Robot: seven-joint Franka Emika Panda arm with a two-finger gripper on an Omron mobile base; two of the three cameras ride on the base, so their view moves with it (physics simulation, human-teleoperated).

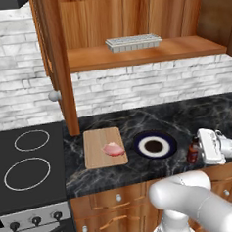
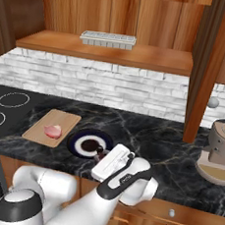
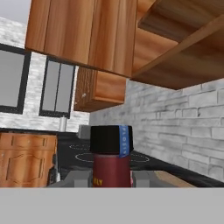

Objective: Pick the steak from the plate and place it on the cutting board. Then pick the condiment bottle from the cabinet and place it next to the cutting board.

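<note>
Clamped between the gripper (image 3: 112, 177) jaws, one condiment bottle (image 3: 111, 157); one steak (image 1: 113, 149) on one cutting board (image 1: 93, 154).

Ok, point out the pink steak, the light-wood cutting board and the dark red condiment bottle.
Pink oval steak (image 1: 113, 149), left base view, its middle.
Light-wood rectangular cutting board (image 1: 95, 149), left base view, bare wood.
Dark red condiment bottle (image 3: 112, 169), hand view, its body.

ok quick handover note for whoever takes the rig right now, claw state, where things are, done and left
Claw: shut on the condiment bottle, held upright low over the counter, right of the plate.
Steak: lying on the cutting board, so that step is done.
Plate: bare, between board and bottle.
Cabinet: the bottle is out of it; an ice tray sits on the shelf.
Left: set the bottle down next to the cutting board and release.
</note>
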